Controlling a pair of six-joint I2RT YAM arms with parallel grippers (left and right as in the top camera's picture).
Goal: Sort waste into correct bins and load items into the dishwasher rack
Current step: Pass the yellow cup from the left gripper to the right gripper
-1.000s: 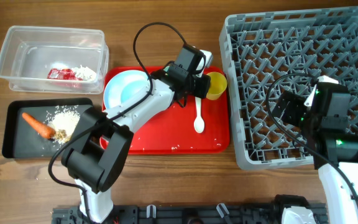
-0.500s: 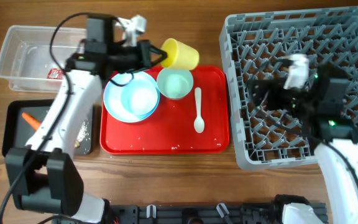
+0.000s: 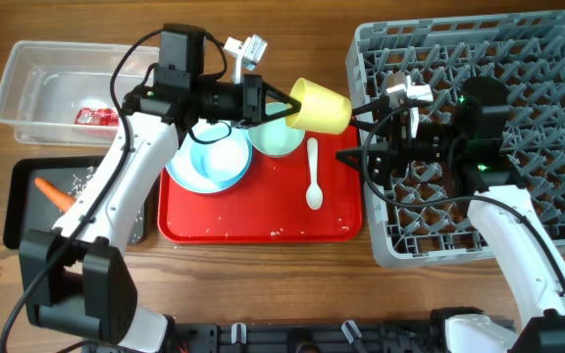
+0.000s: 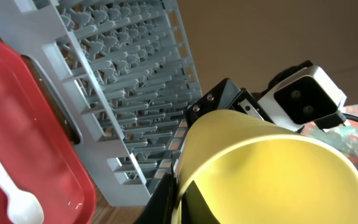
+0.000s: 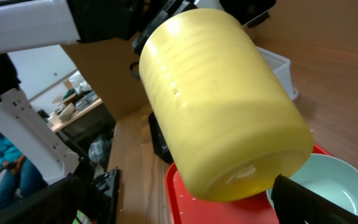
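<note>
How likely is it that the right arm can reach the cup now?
Probably yes. The left gripper holds the cup aloft by its rim, base pointing at the open right gripper, and nothing shows between them.

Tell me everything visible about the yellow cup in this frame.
The yellow cup is plain, smooth and plastic-looking, with faint ridges on its wall. It lies sideways in the air above the far edge of the red tray. The left gripper pinches its rim, and its closed base points toward the open right gripper, close by.
</note>
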